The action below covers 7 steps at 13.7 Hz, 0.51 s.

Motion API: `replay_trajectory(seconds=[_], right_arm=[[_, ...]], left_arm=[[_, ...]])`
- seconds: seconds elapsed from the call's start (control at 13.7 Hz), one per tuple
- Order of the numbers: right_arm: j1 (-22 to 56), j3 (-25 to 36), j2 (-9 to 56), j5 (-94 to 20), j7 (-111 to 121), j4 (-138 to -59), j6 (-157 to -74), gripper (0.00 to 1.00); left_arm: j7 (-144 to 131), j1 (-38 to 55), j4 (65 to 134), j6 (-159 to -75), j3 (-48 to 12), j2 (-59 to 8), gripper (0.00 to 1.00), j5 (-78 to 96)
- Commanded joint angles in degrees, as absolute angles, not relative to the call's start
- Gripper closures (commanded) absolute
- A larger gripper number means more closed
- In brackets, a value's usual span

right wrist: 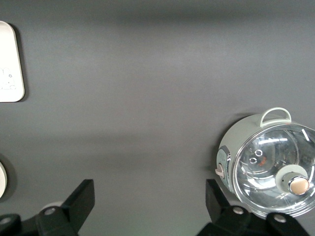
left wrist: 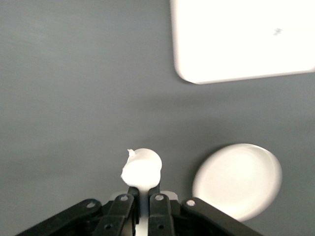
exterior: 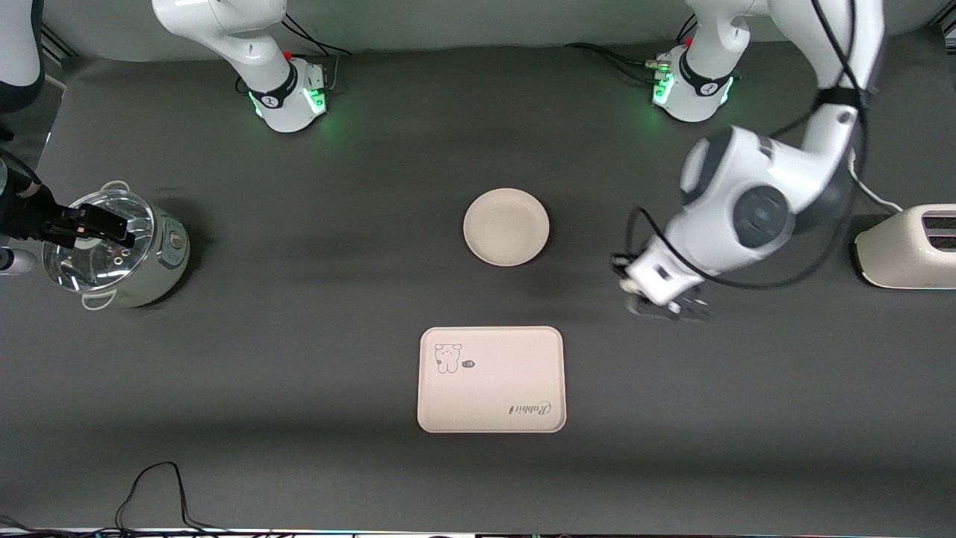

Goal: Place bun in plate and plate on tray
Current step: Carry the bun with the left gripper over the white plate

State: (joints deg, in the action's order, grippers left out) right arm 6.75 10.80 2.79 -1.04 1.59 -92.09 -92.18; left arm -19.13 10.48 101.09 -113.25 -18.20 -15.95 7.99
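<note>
Table dark grey; plate, tray apart

Bun mostly hidden in front view by left arm, seen clearly only in left wrist view, w/ its base tucked between fingers. Toaster cut off at frame edge. Tray cropped, overexposed in wrist view.

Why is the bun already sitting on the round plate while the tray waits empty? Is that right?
Not quite. The bun is not on the plate. The left gripper is shut on it in the air, over bare table beside the plate. The left wrist view shows this. The plate holds nothing, and the tray does wait empty, nearer the front camera than the plate.
</note>
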Motion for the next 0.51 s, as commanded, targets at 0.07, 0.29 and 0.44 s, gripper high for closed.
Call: replay_trajectory(seconds=[0.07, 0.29, 0.44], right_arm=[[6.6, 10.7, 1.4, 0.3, 2.5, -93.4, -93.1, 0.0], [6.6, 10.7, 1.4, 0.3, 2.5, -93.5, -93.1, 0.0], [6.6, 10.7, 1.3, 0.3, 2.5, -93.5, -93.1, 0.0]], left_arm=[[-32.3, 15.5, 104.5, -121.3, -25.0, -17.3, 1.0, 4.1], [-41.7, 18.7, 112.1, -135.3, -27.2, -20.7, 1.0, -1.4], [-45.3, 21.6, 113.4, -141.0, -27.2, -24.9, 1.0, -3.2]])
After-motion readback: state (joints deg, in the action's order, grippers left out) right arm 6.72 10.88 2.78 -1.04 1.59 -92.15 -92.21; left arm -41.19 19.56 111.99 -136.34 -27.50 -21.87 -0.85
